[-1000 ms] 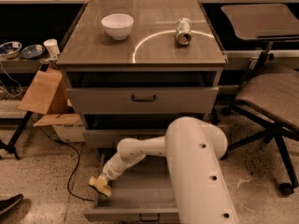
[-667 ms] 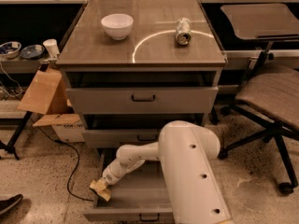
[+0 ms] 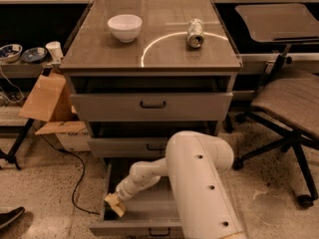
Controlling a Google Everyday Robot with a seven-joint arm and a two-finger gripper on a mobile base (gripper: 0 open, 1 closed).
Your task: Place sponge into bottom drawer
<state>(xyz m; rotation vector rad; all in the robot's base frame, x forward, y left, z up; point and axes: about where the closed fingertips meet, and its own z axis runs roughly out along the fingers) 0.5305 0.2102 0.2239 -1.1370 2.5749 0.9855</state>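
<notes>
The pale yellow sponge (image 3: 115, 203) is held at the tip of my gripper (image 3: 118, 199), low over the left side of the open bottom drawer (image 3: 149, 214). The drawer is pulled out toward me, with its grey inside showing and a small dark handle (image 3: 158, 231) on its front. My white arm (image 3: 199, 183) reaches down from the lower right and hides the drawer's right part. The sponge sits right at the drawer's left wall; I cannot tell whether it touches the floor of the drawer.
A white bowl (image 3: 124, 27) and a crushed silver can (image 3: 195, 33) stand on the cabinet top (image 3: 99, 54). Two upper grey drawers (image 3: 152, 105) stand slightly open. A cardboard box (image 3: 47, 101) and cable (image 3: 75, 183) lie left; an office chair (image 3: 291, 103) stands right.
My upper arm has swung a little to the left and the gripper with the sponge has moved from outside the drawer's left edge to over its left side.
</notes>
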